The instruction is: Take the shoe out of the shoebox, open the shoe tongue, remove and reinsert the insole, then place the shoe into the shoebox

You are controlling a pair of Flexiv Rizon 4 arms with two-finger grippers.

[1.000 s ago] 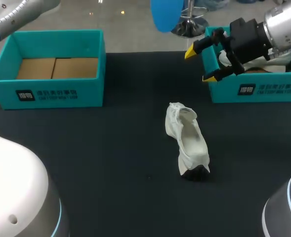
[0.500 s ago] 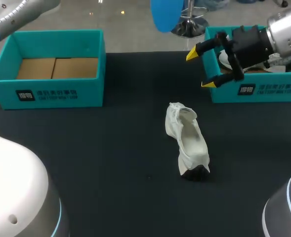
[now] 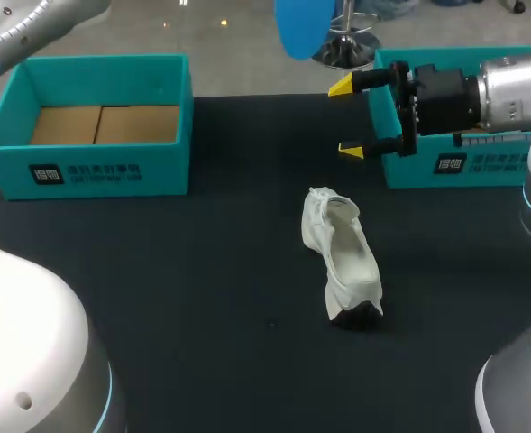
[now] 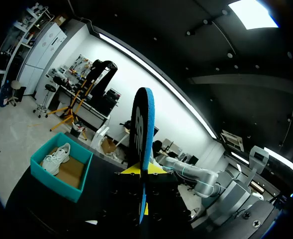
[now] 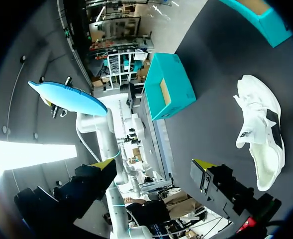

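Observation:
A white shoe [image 3: 342, 257] stands on its sole in the middle of the black table, also seen ahead of my right gripper [image 5: 153, 164] as the shoe [image 5: 260, 134]. My right gripper [image 3: 346, 117] hangs open and empty above the table by the left wall of the right teal shoebox [image 3: 463, 164], fingers pointing left. A blue insole [image 3: 301, 27] hangs high over the table's far edge. In the left wrist view my left gripper [image 4: 142, 172] is shut on this insole [image 4: 144, 129], which stands upright between the yellow tips.
A second teal shoebox [image 3: 85, 126] with a bare cardboard floor stands at the far left. The right box [image 4: 61, 167] holds another white shoe [image 4: 56, 159]. Bare black table surrounds the shoe.
My right gripper has swung from slanting down-left to level and shifted a little left, staying open. The shoe and the insole have not moved.

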